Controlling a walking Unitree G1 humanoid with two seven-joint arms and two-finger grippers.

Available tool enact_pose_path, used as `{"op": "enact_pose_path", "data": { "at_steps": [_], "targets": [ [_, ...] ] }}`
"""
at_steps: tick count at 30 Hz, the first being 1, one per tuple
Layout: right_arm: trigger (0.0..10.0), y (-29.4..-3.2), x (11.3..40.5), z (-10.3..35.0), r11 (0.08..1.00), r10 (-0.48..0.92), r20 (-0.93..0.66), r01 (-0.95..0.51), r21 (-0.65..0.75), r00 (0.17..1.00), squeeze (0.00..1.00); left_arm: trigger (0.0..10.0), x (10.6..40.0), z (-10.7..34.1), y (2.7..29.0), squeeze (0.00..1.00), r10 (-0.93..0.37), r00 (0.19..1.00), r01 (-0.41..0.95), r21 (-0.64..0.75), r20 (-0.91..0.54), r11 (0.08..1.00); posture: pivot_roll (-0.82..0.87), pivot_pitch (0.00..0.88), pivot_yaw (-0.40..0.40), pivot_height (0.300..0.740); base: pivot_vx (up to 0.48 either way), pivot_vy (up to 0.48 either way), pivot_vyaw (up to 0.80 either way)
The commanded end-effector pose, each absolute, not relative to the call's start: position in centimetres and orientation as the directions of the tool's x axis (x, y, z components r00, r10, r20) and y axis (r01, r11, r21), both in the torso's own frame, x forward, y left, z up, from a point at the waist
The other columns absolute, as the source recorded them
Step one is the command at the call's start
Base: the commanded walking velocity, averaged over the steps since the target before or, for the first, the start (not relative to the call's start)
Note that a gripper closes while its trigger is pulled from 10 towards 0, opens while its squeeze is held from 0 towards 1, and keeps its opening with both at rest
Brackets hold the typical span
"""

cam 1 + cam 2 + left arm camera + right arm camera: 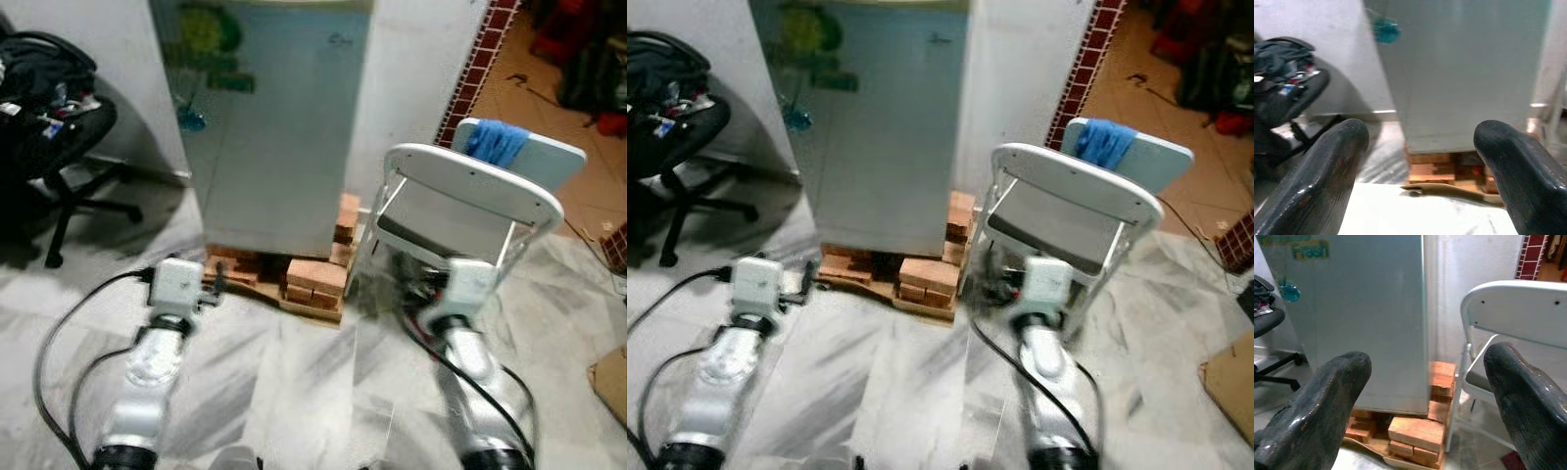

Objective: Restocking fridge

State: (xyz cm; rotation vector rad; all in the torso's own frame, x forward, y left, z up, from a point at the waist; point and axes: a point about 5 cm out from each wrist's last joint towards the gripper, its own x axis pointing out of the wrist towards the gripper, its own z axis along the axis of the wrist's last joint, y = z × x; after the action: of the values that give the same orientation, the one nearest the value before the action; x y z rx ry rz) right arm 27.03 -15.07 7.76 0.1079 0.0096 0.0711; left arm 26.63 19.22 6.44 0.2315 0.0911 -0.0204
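A silver-grey fridge (274, 127) stands straight ahead with its door closed, raised on a stack of red bricks (315, 276). A green sticker and a blue mark sit on the upper left of the door. Both silver arms reach forward low over the floor. My left gripper (1420, 142) is open and empty, pointing at the fridge's lower left corner from a short way off. My right gripper (1427, 367) is also open and empty, facing the fridge's right edge and the bricks.
A white folding chair (470, 201) stands close to the right of the fridge, with a blue cloth (498, 140) behind it. A black office chair (54, 127) loaded with bags stands at the left. The marble floor (294, 382) lies between the arms. A cardboard piece (612, 382) lies at the far right.
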Motion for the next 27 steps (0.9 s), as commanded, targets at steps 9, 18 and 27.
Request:
{"op": "enact_pose_path", "data": {
  "at_steps": [9,18,27],
  "targets": [
    [10.0,-16.71,26.83,7.64,0.996,0.023,-0.013,-0.022,0.089,1.0,0.0,10.0,27.02,6.63,18.35,0.0,-0.043,0.995,0.062,0.217,-0.088,0.974,0.06,0.032,-0.007,0.74,0.0,0.465,-0.06],
    [10.0,-16.86,26.92,7.77,0.996,0.02,-0.008,-0.019,0.089,1.0,0.0,10.0,26.96,6.55,18.35,0.0,-0.042,0.995,0.061,0.212,-0.092,0.975,0.06,0.031,-0.008,0.74,0.0,0.465,-0.27],
    [10.0,-17.0,26.81,7.73,0.996,0.01,-0.008,-0.009,0.084,1.0,0.0,10.0,26.63,6.86,18.31,0.0,-0.092,0.993,0.104,0.188,-0.068,0.977,0.05,0.029,-0.004,0.74,0.0,0.103,0.0]
  ]
}}
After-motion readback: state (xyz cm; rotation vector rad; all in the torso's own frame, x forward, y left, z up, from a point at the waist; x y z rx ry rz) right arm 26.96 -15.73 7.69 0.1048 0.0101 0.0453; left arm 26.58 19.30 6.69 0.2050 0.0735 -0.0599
